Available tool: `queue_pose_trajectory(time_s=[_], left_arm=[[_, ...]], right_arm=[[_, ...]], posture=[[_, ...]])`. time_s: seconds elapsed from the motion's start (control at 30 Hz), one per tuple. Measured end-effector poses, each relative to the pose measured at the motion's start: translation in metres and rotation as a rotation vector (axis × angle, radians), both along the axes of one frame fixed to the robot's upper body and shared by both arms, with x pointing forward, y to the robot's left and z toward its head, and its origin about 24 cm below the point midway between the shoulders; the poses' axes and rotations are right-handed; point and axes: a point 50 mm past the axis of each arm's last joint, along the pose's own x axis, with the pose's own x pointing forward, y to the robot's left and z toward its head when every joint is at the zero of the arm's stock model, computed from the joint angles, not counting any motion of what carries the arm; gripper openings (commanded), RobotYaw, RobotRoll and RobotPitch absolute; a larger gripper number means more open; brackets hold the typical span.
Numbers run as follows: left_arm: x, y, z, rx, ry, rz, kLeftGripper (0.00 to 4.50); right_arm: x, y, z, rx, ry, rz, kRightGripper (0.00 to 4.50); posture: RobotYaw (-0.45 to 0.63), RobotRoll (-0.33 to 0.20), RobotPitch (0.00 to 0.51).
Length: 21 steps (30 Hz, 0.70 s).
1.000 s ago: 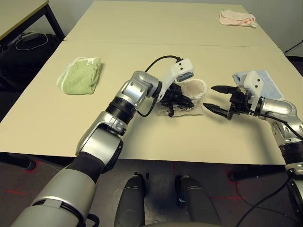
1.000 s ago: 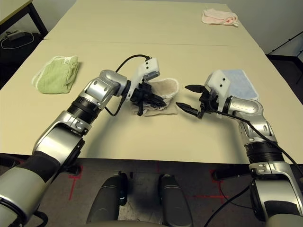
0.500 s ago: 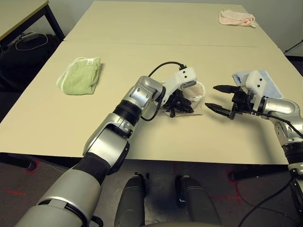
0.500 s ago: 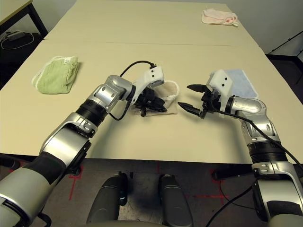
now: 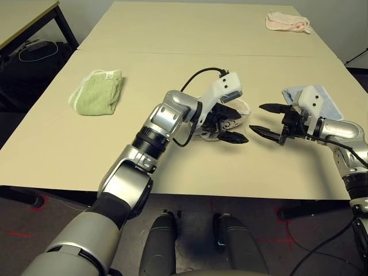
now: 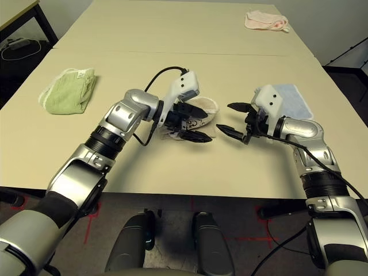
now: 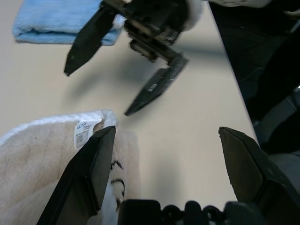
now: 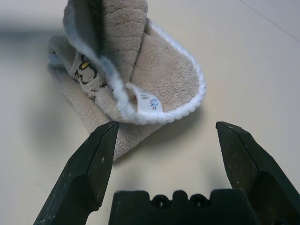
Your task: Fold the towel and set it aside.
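The towel (image 8: pixel 159 79) is a small beige folded bundle with white edging and a white tag, lying at the table's middle (image 6: pixel 208 107). My left gripper (image 5: pixel 239 125) stands open right over it, one finger above and one in front, holding nothing. In the left wrist view the towel's tagged corner (image 7: pixel 47 154) lies beside one finger (image 7: pixel 89 173). My right gripper (image 5: pixel 257 118) hovers open a short way to the right of the towel, pointing at it, apart from it. The right wrist view looks along its fingers (image 8: pixel 89 168) at the towel.
A light green folded towel (image 5: pixel 98 91) lies at the left of the table. A light blue one (image 5: pixel 332 99) sits behind my right wrist. A pink cloth (image 5: pixel 287 23) rests on the far right. The table's front edge runs close below both arms.
My left gripper, shut on the towel a second ago, has opened and let it go; the towel rests on the table. The right arm has barely moved.
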Motion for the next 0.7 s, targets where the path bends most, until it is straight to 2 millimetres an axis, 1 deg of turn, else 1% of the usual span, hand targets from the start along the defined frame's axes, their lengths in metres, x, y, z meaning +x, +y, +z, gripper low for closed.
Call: queue_pose_trajectory(time_s=[0.1,0.2,0.33,0.43,0.5,0.57,0.63,0.7], left_arm=[[-0.004,0.003,0.002,-0.027,0.015,-0.013,4.45],[-0.004,0.009,0.014,-0.081,0.001,-0.006,4.45],[-0.001,0.025,0.026,-0.132,-0.028,0.043,4.45],[0.003,0.045,0.033,-0.209,-0.070,0.101,4.45],[0.004,0.061,0.028,-0.235,-0.072,0.144,4.45],[0.004,0.075,0.016,-0.227,-0.067,0.182,4.45],[0.002,0.084,0.005,-0.223,-0.069,0.205,4.45],[0.001,0.086,0.001,-0.229,-0.078,0.219,4.45]], right_arm=[[0.003,-0.001,0.002,-0.003,-0.003,-0.002,4.50],[0.004,0.000,0.006,-0.007,-0.016,0.004,4.50],[0.004,0.001,0.006,-0.006,-0.015,0.017,4.50],[0.004,0.004,0.005,0.017,-0.012,0.036,4.50],[0.003,0.006,0.005,0.036,-0.009,0.056,4.50],[0.003,0.007,0.007,0.050,-0.010,0.071,4.50],[0.002,0.007,0.008,0.068,-0.010,0.081,4.50],[0.002,0.009,0.007,0.081,-0.007,0.089,4.50]], posture=[[0.05,0.000,0.115],[0.05,0.000,0.114],[0.05,0.000,0.115],[0.05,0.000,0.117],[0.05,0.000,0.118],[0.05,0.000,0.120],[0.05,0.000,0.121],[0.05,0.000,0.122]])
